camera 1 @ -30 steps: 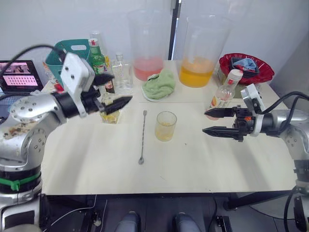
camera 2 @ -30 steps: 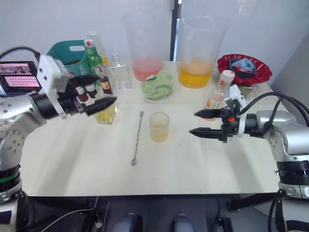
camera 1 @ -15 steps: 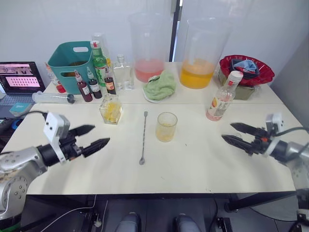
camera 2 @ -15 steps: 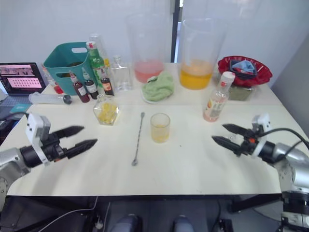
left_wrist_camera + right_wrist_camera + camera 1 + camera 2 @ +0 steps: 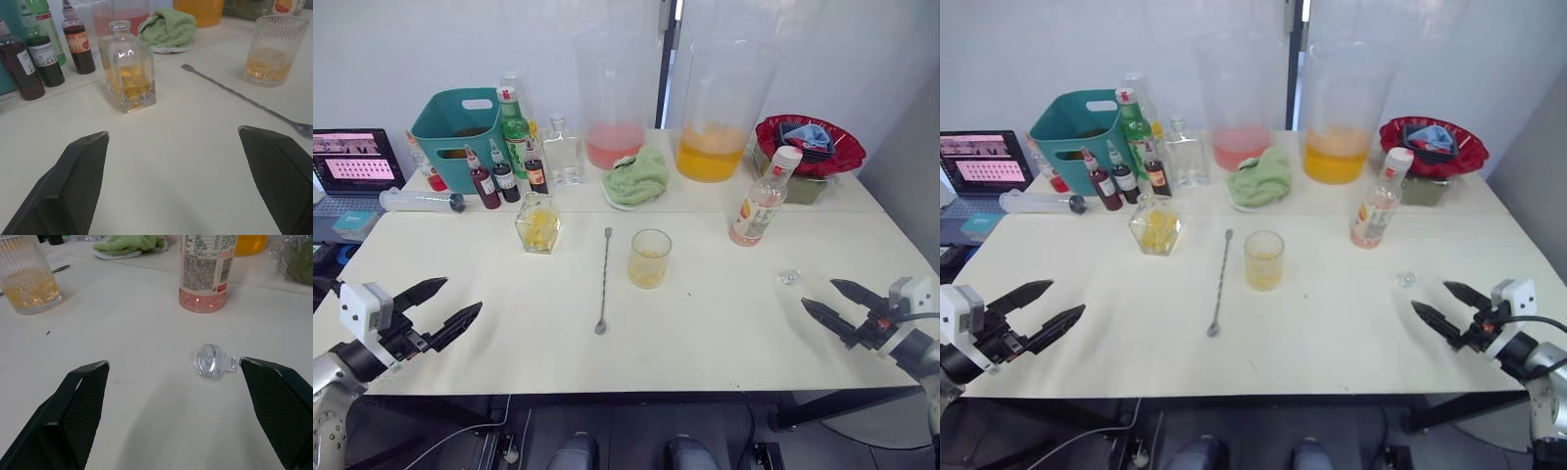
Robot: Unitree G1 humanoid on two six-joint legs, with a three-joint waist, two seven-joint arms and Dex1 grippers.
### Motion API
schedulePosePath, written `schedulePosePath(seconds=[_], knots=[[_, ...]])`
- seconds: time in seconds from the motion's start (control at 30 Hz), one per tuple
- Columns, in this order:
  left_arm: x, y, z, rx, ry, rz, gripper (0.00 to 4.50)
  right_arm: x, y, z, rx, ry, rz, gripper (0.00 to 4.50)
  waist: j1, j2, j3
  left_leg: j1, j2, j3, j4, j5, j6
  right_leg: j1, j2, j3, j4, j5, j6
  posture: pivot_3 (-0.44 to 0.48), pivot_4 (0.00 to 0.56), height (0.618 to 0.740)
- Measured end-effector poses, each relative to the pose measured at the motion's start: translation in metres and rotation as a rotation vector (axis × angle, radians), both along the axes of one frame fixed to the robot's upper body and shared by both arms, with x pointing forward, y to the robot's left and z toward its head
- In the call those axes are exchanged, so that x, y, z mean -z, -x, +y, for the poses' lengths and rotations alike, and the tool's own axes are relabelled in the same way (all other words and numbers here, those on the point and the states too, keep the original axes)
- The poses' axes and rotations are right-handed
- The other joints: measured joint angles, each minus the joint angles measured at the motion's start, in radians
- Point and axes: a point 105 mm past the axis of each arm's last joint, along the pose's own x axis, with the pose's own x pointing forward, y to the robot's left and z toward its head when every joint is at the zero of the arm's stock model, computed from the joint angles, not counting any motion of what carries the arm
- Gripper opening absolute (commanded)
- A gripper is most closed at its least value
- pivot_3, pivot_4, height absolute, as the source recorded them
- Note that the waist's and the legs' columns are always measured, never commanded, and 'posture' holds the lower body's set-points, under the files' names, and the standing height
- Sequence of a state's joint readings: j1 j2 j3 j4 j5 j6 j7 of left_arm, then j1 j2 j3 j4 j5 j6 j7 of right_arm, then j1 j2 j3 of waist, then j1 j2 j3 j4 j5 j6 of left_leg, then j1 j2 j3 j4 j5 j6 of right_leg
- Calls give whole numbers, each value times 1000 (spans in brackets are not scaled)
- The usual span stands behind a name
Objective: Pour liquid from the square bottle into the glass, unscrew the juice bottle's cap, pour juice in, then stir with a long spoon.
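Note:
The square bottle (image 5: 538,223) stands left of centre, uncapped, with a little yellow liquid (image 5: 129,83) in it. At the table's centre the glass (image 5: 650,258) holds yellow liquid. The long spoon (image 5: 604,279) lies between them, bowl toward me. The juice bottle (image 5: 762,203), with its white cap (image 5: 788,157) on, stands at the right with pink juice (image 5: 203,300) inside. My left gripper (image 5: 462,294) is open near the front left edge, well short of the square bottle. My right gripper (image 5: 818,293) is open near the front right edge, holding nothing.
A clear glass stopper (image 5: 211,360) lies on the table just ahead of my right gripper. Along the back stand two big pitchers (image 5: 617,93), a green cloth (image 5: 636,176), a teal basket (image 5: 460,132), a green bottle (image 5: 513,122), small dark bottles (image 5: 484,181) and a red bowl (image 5: 811,142).
Both arms have drawn back from the middle of the table to its front corners, still open. The stopper now shows on the table where the right gripper was.

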State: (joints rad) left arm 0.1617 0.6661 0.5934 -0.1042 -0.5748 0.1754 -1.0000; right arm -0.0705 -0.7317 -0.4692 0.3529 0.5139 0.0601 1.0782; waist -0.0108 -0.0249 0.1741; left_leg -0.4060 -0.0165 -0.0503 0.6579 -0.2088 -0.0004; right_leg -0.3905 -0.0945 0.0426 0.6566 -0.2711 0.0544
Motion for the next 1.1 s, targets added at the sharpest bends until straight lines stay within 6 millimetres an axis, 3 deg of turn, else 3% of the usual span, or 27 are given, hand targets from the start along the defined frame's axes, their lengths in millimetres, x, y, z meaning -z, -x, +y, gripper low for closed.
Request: schedulePosePath(seconds=[0.13,0.33,0.43,0.63,0.87,1.1], knots=[[-2,-2,0,4,0,-5,4482,0,3,-3,15,-4,-6,4500,-1,0,0,2,1,0,0,0,0,2,0,0,-1,0,0,0,150,740],[-23,-17,-12,83,30,-33,4482,6,1,-1,48,-48,-17,4500,-2,0,0,2,0,-1,0,0,0,2,0,0,-1,0,0,0,150,740],[-40,-29,-30,187,89,-38,4482,15,6,8,62,-84,-20,4500,4,0,0,1,0,-2,0,0,0,2,1,-1,0,0,0,0,150,740],[-81,-32,-69,377,94,-89,4482,26,15,25,93,-156,-34,4500,-3,1,-1,2,0,-4,0,-1,1,1,0,1,0,0,0,0,150,740],[-96,-22,-105,538,85,-87,4482,6,-6,39,124,-189,-95,4500,-9,3,-1,3,0,-4,-1,-1,1,1,2,2,0,0,0,0,150,740],[-106,-11,-119,587,85,-87,4482,-65,-63,42,93,-113,-236,4500,-7,4,0,2,0,0,-1,-1,1,1,1,1,-1,0,0,0,150,740]])
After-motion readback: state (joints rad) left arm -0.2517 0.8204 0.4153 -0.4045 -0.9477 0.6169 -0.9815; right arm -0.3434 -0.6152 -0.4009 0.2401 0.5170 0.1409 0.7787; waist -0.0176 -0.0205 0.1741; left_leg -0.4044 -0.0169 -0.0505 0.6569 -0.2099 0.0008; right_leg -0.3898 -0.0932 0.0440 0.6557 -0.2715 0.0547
